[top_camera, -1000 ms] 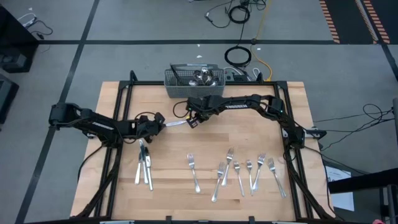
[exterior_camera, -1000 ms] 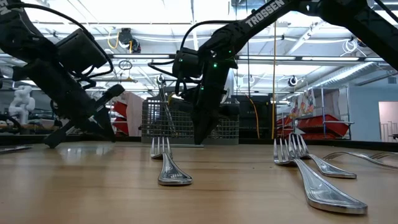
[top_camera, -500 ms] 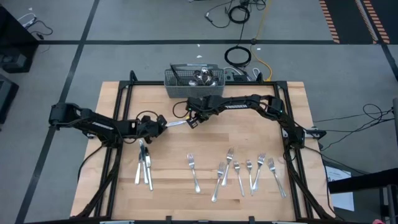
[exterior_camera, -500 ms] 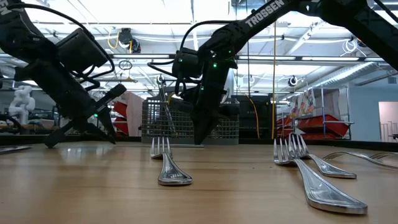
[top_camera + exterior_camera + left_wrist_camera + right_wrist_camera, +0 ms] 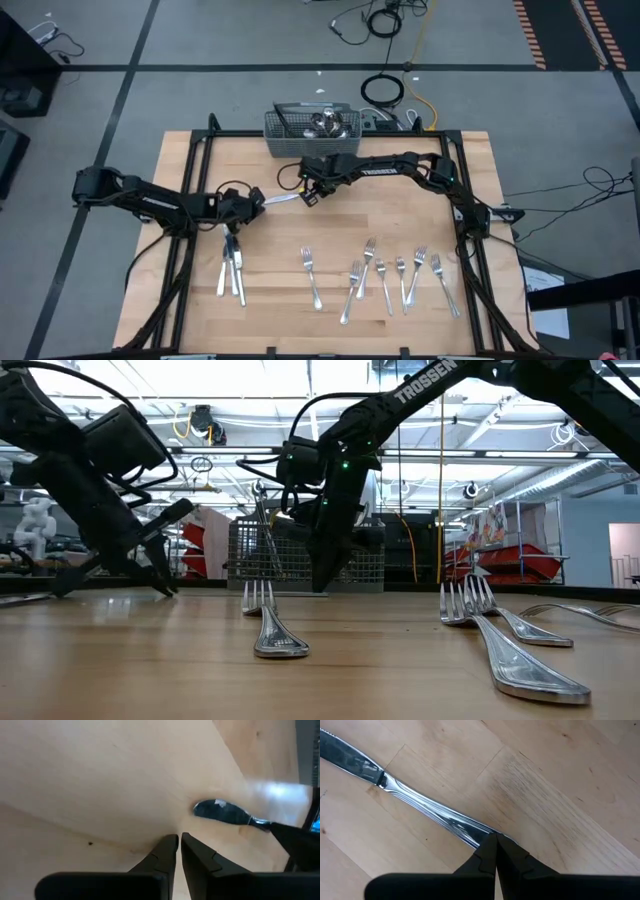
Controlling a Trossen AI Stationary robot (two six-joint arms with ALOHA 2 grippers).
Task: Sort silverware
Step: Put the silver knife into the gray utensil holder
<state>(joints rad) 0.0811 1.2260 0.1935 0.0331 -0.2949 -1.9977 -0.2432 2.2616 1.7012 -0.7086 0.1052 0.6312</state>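
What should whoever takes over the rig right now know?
Right hand: shut on the handle end of a table knife, mid-table near the basket.
Left hand: narrowly open, empty, just short of that knife's blade tip.
Done: knives grouped on the left side; forks in a row on the right.
Left: place this knife; more silverware sits in the basket.

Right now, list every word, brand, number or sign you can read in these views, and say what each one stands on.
"TROSSEN": white letters on the right arm's link in the low view.
White lettering on the same right arm link in the high view: also "TROSSEN".
Red signs or banners in the room behind the table: no text legible.
Nothing readable on the silverware, the basket or the table.
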